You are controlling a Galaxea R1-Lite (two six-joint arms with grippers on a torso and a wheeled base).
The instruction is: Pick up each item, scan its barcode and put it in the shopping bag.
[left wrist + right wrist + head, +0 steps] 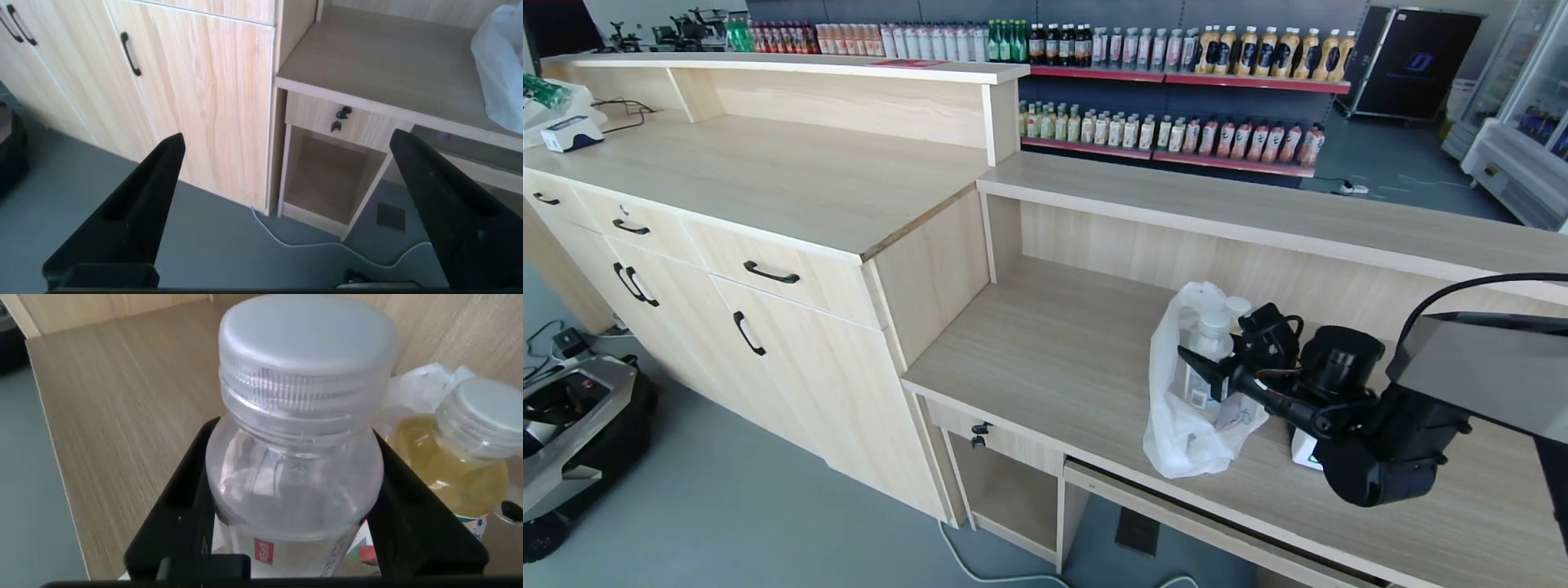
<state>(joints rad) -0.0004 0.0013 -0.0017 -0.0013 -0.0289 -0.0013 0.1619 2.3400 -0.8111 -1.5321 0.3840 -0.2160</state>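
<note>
Pinching clear bottle (306,376) under cap with right gripper (296,482), at shopping bag (1176,445) mouth. Likely hard, slippery, heavyish. With left gripper (286,139) spread wide, well apart from bag.

A pale wooden counter (768,180) with black-handled cupboard doors (792,384) stands before shelves (1176,78) of bottled drinks.

Head cam: I see the right end effector (1215,361) over the lower wooden surface (1045,343), holding a clear bottle (1214,328) upright in the mouth of the white shopping bag (1176,445). A second bottle cap (1238,306) shows just behind it in the bag. A small white-and-green box (1304,451) lies beside the bag, under the arm. Stocked drink shelves (1176,82) stand behind.
</note>
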